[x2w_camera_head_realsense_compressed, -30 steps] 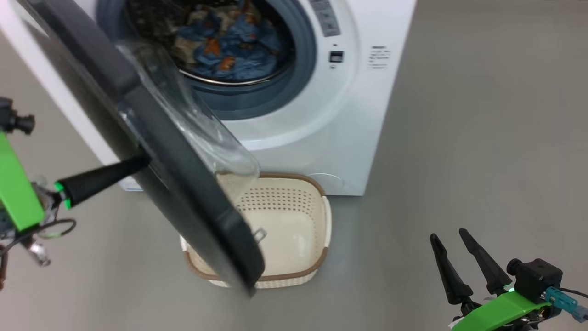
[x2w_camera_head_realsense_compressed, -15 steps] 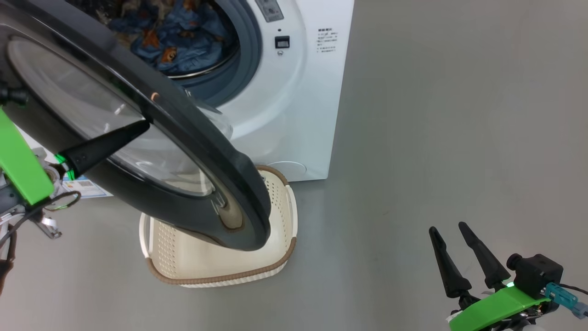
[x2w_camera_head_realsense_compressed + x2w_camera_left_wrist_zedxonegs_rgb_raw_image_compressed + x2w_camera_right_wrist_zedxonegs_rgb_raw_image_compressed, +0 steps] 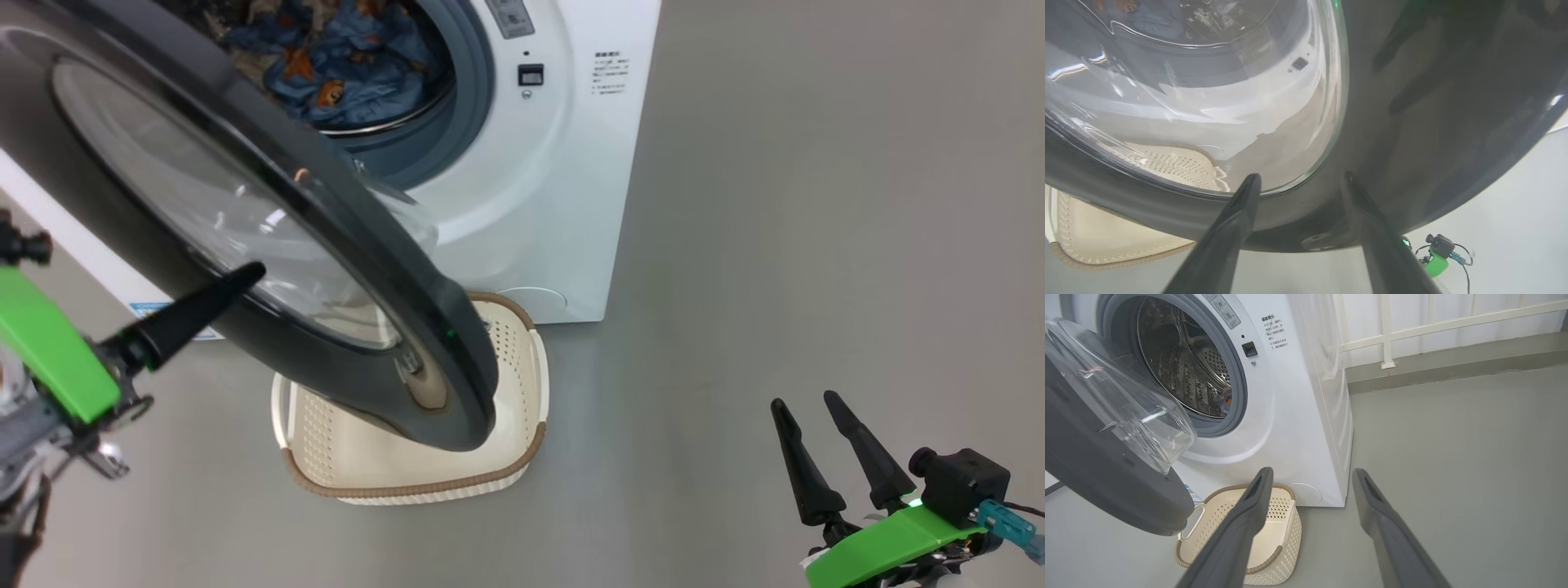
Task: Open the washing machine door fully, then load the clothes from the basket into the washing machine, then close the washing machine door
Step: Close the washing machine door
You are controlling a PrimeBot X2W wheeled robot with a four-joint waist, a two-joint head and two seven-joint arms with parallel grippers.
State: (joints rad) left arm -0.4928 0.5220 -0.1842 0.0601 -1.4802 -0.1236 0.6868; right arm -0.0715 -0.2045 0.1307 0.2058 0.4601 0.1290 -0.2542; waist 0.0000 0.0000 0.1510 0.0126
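Note:
The washing machine (image 3: 563, 204) stands with its door (image 3: 465, 408) half swung, the black ring and glass window facing me. The clothes (image 3: 351, 57), blue with orange prints, lie in the drum. Under the door's lower edge sits the basket (image 3: 424, 488), with nothing showing in the part I can see. My left gripper (image 3: 245, 278) is open, its fingers spread at the door's outer face (image 3: 1433, 122), one tip (image 3: 1253, 179) at the glass edge; contact is unclear. My right gripper (image 3: 804, 402) hangs open at the lower right, holding nothing, far from the machine (image 3: 1298, 416).
Grey floor (image 3: 816, 204) stretches to the right of the machine. A white railing (image 3: 1388, 335) on a raised kerb runs behind it in the right wrist view. A small blue label (image 3: 147, 310) shows low on the machine's front.
The door has swung from edge-on to half shut, its outer face now toward me. My left gripper has opened at the door. The head camera has shifted. The right arm has barely moved.

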